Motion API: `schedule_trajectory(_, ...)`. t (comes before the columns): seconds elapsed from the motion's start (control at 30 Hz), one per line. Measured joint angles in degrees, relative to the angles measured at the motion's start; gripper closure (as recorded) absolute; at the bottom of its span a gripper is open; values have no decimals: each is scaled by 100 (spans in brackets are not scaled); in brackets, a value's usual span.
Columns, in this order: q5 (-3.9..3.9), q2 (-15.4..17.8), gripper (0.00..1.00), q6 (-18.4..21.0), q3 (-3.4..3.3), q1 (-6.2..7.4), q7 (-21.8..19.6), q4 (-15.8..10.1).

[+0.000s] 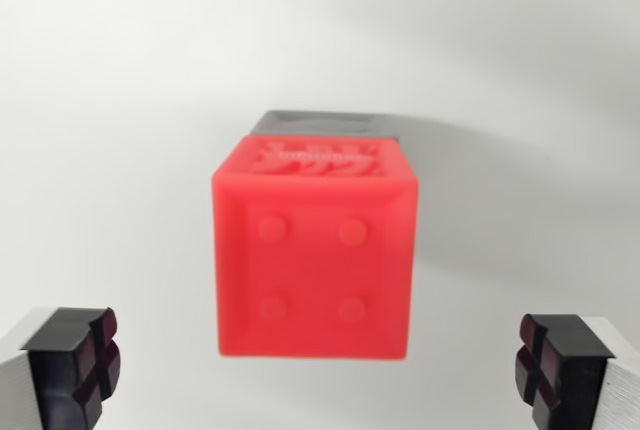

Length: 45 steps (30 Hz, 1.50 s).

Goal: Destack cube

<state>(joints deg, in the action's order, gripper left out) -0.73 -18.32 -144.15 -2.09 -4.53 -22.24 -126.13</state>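
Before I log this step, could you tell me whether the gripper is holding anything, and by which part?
Nothing is held: the gripper is open, its fingers standing apart on either side of the red cube, not touching it.

Red cube sides clear — pincer spread wide.

The single wrist view looks close past both fingers onto a red cube.

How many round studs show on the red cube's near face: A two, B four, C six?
B: the red cube shows four round studs on its near face, arranged two over two, in the wrist view.
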Motion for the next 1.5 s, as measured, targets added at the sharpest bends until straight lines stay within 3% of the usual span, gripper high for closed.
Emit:
schedule_trajectory(0.53,-33,-623,0,-605,20,-13,23,8)
schedule_trajectory(0.97,-39,-834,0,-792,35,-23,26,36)
schedule_trajectory(1.0,-39,-836,100,-794,35,-23,26,37)
schedule_trajectory(1.5,-40,-838,100,-797,36,-25,28,41)
